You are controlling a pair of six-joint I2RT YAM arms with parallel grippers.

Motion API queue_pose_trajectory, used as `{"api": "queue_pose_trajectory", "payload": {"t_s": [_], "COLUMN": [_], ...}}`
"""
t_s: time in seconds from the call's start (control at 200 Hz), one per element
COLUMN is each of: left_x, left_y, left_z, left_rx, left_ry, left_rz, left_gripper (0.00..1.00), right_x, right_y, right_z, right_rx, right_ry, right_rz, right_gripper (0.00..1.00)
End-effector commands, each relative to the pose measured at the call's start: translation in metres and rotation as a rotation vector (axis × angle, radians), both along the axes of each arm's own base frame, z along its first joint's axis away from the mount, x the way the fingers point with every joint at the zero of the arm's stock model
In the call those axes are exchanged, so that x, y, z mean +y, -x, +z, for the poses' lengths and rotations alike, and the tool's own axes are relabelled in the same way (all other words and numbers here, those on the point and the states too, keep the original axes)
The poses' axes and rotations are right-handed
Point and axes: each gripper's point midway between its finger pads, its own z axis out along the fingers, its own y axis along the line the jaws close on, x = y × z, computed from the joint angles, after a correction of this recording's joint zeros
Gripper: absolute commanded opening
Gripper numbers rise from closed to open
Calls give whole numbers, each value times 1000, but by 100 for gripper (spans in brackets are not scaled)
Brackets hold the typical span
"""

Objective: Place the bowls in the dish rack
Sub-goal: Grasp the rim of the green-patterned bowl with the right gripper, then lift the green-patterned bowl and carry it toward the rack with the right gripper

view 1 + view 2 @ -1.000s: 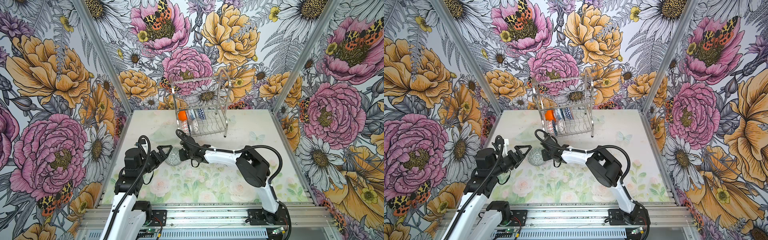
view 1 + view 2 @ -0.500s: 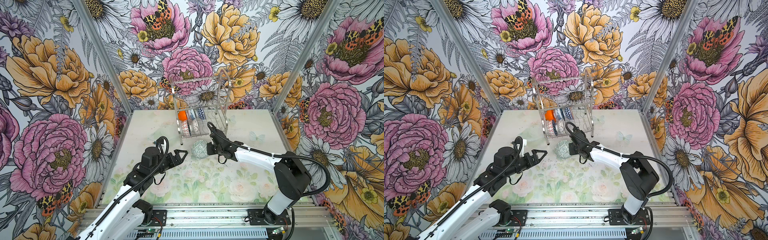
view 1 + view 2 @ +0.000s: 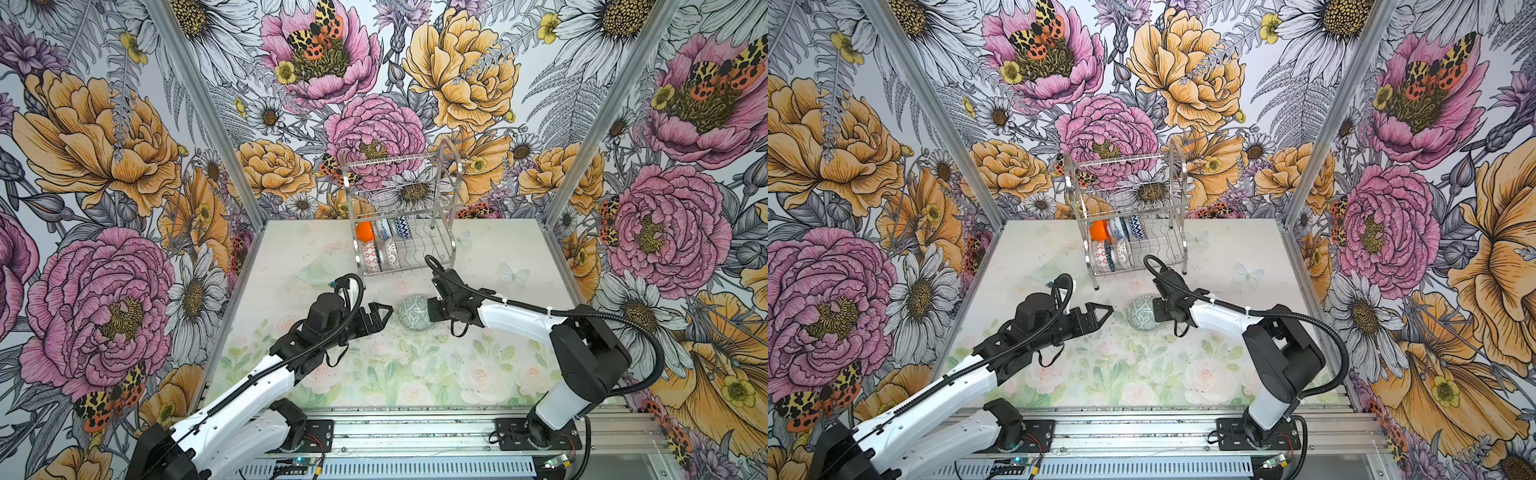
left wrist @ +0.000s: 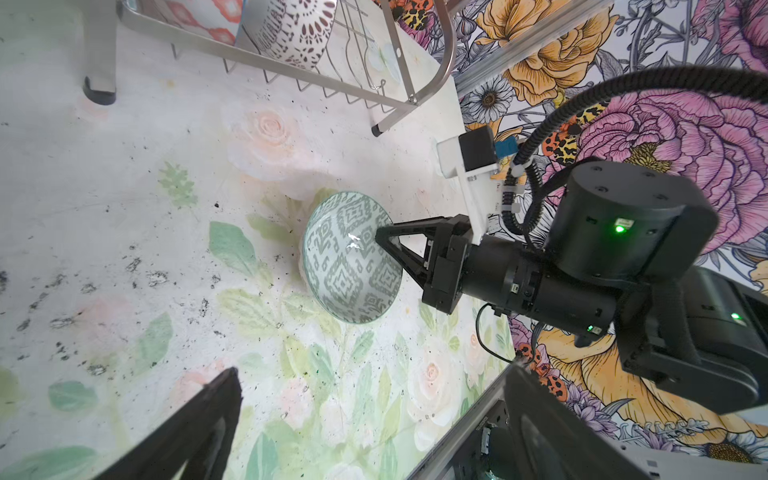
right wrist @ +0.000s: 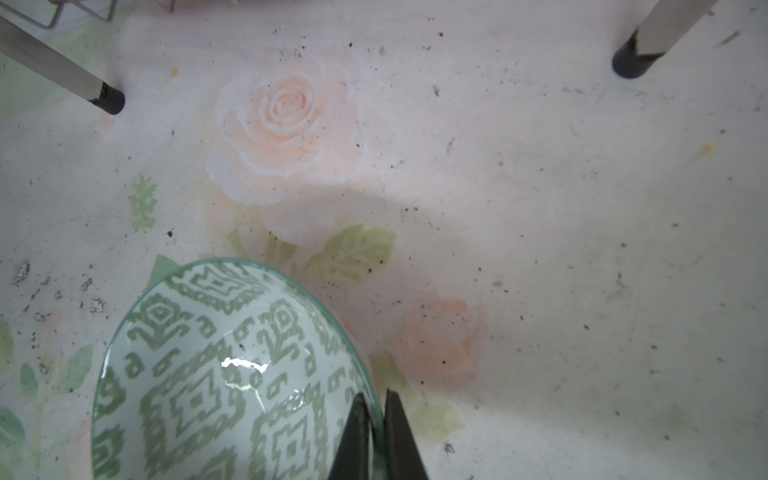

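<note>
A grey-green patterned bowl (image 3: 414, 312) (image 3: 1143, 312) stands on edge low over the middle of the table. My right gripper (image 3: 432, 311) (image 5: 376, 399) is shut on its rim, one finger inside and one outside. The bowl's (image 4: 351, 257) inside faces my left gripper (image 3: 380, 318) (image 4: 374, 378), which is wide open, empty and a short way to its left. The dish rack (image 3: 399, 195) (image 3: 1125, 183) stands at the back. Its lower tier holds an orange bowl (image 3: 365, 231), two blue-white bowls (image 3: 401, 227), an orange-white bowl (image 3: 369, 253) and a black-white bowl (image 3: 391, 253), all on edge.
The rack's black-tipped legs (image 5: 104, 95) stand just behind the held bowl. A faint clear dish shape (image 3: 316, 270) lies left of the rack. Flowered walls close in three sides, and a metal rail (image 3: 415, 419) runs along the front.
My right gripper has carried the grey-green bowl from left of centre to the right, in front of the rack. The left arm has reached out after it, jaws still open.
</note>
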Motion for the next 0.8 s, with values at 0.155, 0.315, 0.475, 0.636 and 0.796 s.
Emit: {"api": "queue_pose_trajectory", "payload": {"t_s": [0.155,0.315,0.475,0.636,0.796], "left_x": [0,0,3,12,18], "left_y": [-11,-12,-13,-17,-20], "left_z": [22,19,20,22,17], "left_rx": [-85,-73,-72,-69,-27], "left_ry": [-1,-5,-9,2,38], "left_rz": [22,15,18,39,52], "left_gripper": [99,99,99,99,99], "right_x": [1,-3,-4,6,30], "right_y": [-10,-12,-12,-8,2], "right_z": [20,32,52,71,78], "right_rx": [-46,-71,-103,-141,-159], "right_ry": [-14,1,-4,-3,11], "right_rz": [-2,-4,-7,17,77], "right_gripper": [15,24,34,52,61]}}
